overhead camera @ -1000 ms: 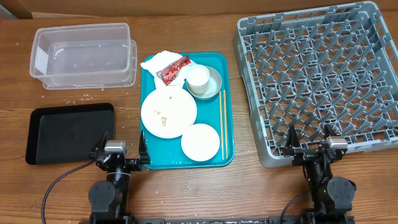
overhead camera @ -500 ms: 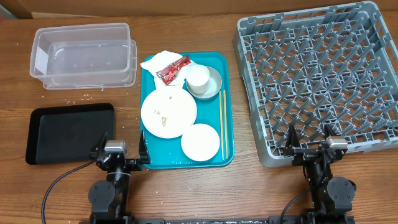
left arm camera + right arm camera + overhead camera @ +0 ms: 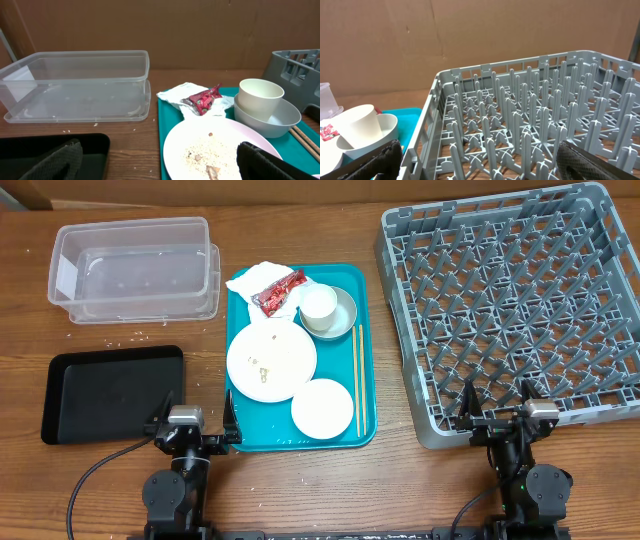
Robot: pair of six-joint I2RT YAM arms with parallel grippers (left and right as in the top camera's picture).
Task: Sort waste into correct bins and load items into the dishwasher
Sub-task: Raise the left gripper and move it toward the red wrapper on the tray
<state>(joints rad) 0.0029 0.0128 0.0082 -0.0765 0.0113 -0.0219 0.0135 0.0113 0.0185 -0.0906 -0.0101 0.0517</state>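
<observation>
On the teal tray (image 3: 366,360) lie a crumpled white napkin (image 3: 262,278) with a red wrapper (image 3: 278,291) on it, a white cup (image 3: 319,305) inside a white bowl (image 3: 345,310), a large white plate (image 3: 271,360) with pale food scraps (image 3: 200,152), and a small white plate (image 3: 322,408). The clear tub (image 3: 135,268) stands at the back left, the black tray (image 3: 110,392) in front of it. The grey dish rack (image 3: 510,300) is on the right. My left gripper (image 3: 193,416) is open and empty at the front, between black tray and teal tray. My right gripper (image 3: 497,408) is open and empty at the rack's front edge.
Two wooden chopsticks (image 3: 358,378) lie along the teal tray's right side. Loose pale crumbs (image 3: 125,337) dot the wood between the tub and the black tray. A brown cardboard wall (image 3: 165,25) backs the table.
</observation>
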